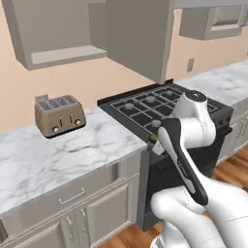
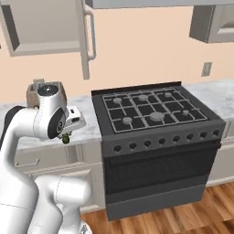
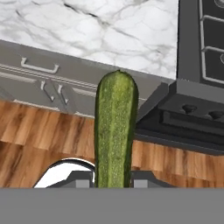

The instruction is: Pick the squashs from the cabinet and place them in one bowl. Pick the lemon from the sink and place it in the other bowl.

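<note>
Gripper (image 3: 113, 178) clamps 1 squash (image 3: 115, 131) above the counter (image 3: 109, 30) edge

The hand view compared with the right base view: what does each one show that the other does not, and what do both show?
Hand view alone: the upper part of the squash, standing up between the shut jaws, and the wooden floor directly under it.

Right base view alone: the open cabinet with its bare shelf, the toaster behind the arm, the wall outlet and the full stove top.

Both: the squash, a small green tip under the hand in the base view, the marble counter, the stove and the drawer fronts below the counter.
</note>
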